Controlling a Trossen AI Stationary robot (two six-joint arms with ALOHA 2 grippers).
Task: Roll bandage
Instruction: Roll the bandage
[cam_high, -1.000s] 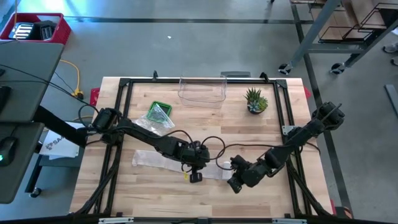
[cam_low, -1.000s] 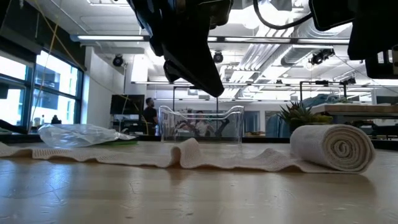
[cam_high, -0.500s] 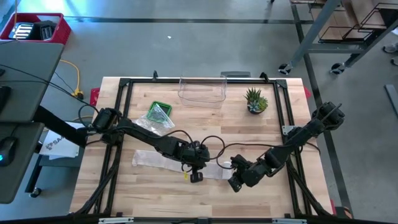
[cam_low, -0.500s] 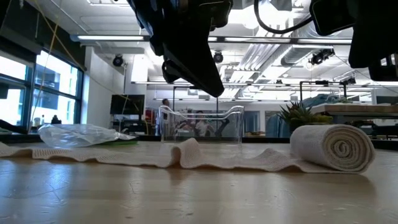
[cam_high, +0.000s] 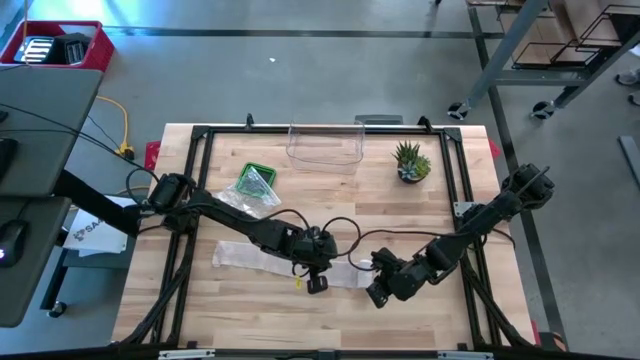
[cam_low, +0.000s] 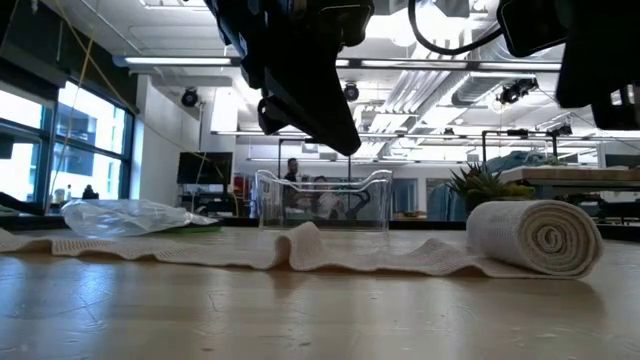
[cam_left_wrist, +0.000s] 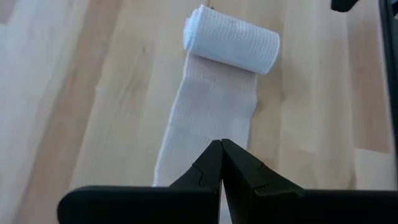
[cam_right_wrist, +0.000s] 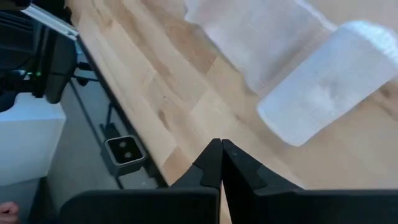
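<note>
A white elastic bandage (cam_high: 285, 262) lies across the middle of the wooden table. Its right end is wound into a roll (cam_low: 535, 237), which rests on its side; the unrolled strip (cam_left_wrist: 211, 118) lies flat toward the left, with a small bump (cam_low: 305, 243) partway along. My left gripper (cam_left_wrist: 221, 144) hangs shut above the strip, a short way left of the roll (cam_left_wrist: 231, 39), clear of it in the low view (cam_low: 345, 148). My right gripper (cam_right_wrist: 221, 144) is shut too, in the air on the near side of the roll (cam_right_wrist: 323, 87).
A clear plastic bin (cam_high: 325, 147) and a small potted plant (cam_high: 411, 162) stand at the far edge. A green tray with a crumpled plastic bag (cam_high: 256, 185) sits far left of centre. The table's edge and a black frame rail (cam_right_wrist: 43, 56) lie just past my right gripper.
</note>
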